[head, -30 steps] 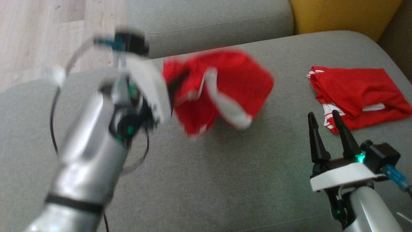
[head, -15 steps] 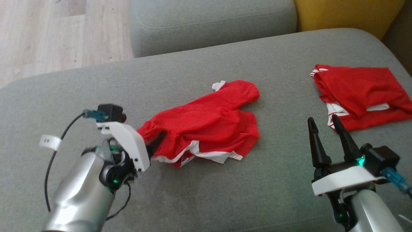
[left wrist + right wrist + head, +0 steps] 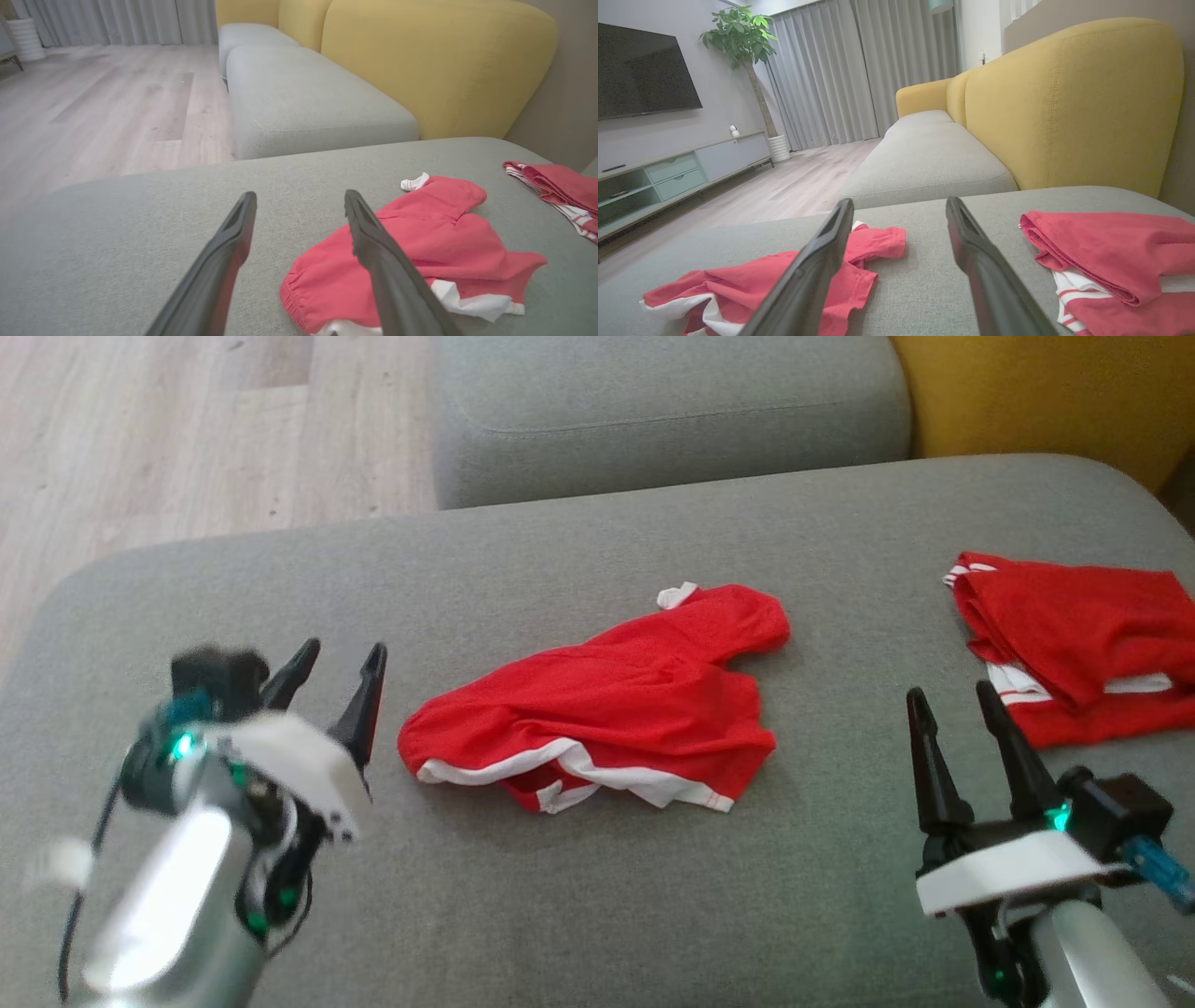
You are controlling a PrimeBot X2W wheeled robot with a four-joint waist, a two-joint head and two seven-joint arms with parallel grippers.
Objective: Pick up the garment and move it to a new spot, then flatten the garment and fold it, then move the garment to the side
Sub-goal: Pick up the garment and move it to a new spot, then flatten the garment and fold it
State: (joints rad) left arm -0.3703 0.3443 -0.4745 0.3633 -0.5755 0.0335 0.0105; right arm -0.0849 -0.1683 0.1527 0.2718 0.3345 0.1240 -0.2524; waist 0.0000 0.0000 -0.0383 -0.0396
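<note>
A crumpled red garment (image 3: 607,705) with white trim lies loose on the grey cushion (image 3: 579,896), near its middle. It also shows as the red garment (image 3: 420,252) in the left wrist view and the red garment (image 3: 752,289) low left in the right wrist view. My left gripper (image 3: 341,663) hovers just left of it, open and empty, clear of the cloth. My right gripper (image 3: 952,700) stands open and empty at the lower right, apart from the garment. Both sets of fingers frame bare cushion: left gripper (image 3: 299,200), right gripper (image 3: 899,205).
A second red garment (image 3: 1083,639), folded, lies at the cushion's right edge, close to my right gripper. A further grey cushion (image 3: 663,411) sits behind, with a yellow backrest (image 3: 1055,392) to the right. Wooden floor (image 3: 187,439) lies beyond the left edge.
My left gripper carried the garment down onto the cushion, let it go and opened, then drew back to the left. The head camera shifted slightly. The right arm stayed still.
</note>
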